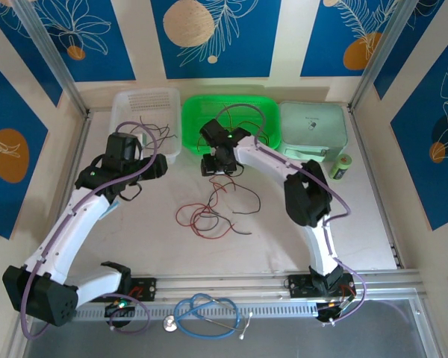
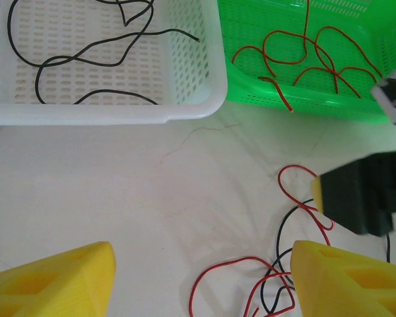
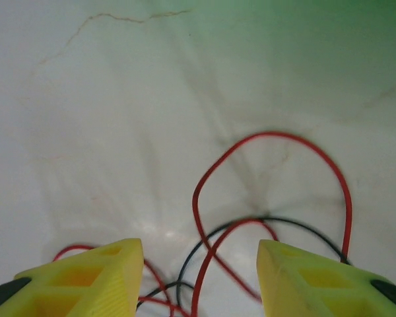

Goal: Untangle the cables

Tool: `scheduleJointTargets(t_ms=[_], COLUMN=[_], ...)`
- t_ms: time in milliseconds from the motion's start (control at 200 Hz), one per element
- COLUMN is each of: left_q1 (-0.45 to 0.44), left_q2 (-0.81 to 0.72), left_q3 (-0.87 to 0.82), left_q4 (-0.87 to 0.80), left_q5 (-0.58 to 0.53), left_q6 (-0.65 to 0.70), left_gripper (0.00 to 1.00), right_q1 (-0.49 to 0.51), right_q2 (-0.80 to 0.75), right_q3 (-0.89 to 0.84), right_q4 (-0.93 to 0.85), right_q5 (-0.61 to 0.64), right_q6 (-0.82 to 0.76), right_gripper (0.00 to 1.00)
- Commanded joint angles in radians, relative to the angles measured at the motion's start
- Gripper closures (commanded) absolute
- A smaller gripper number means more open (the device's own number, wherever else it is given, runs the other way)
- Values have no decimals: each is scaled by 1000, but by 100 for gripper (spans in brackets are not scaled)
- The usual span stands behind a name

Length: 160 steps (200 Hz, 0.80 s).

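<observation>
Blue stethoscope (image 1: 209,300) lies at the near edge. Red and black cables (image 1: 213,212) tangle mid-table; others lie in the white basket (image 1: 123,104) and green basket (image 1: 231,98). Right claw (image 3: 198,242) stands open over strands of that tangle; left claw (image 2: 202,246) open, empty.

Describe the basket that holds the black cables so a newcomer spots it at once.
Look along the far edge of the table, behind both arms. The white basket stands at the left end there, side by side with the green basket. It is white with perforated walls and holds only black cables, while its green neighbour holds red cables.
</observation>
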Motion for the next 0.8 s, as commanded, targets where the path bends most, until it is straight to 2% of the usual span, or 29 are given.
scheduleJointTargets(t_ms=[0, 195, 420, 795], left_q1=[-2, -1, -2, -2], left_q2=[-12, -12, -9, 6], left_q3=[3, 18, 23, 14], left_q4=[-20, -35, -32, -22], left_q5=[-9, -10, -11, -3], left_q6=[-10, -4, -6, -12], left_gripper=[30, 30, 30, 30], right_q1=[-3, 6, 37, 23], right_q2=[81, 168, 202, 241], right_q3=[111, 209, 228, 266], right_q4=[-161, -213, -261, -251], right_q5=[-17, -27, -13, 50], right_q6=[-174, -253, -296, -236], right_gripper=[52, 57, 59, 73])
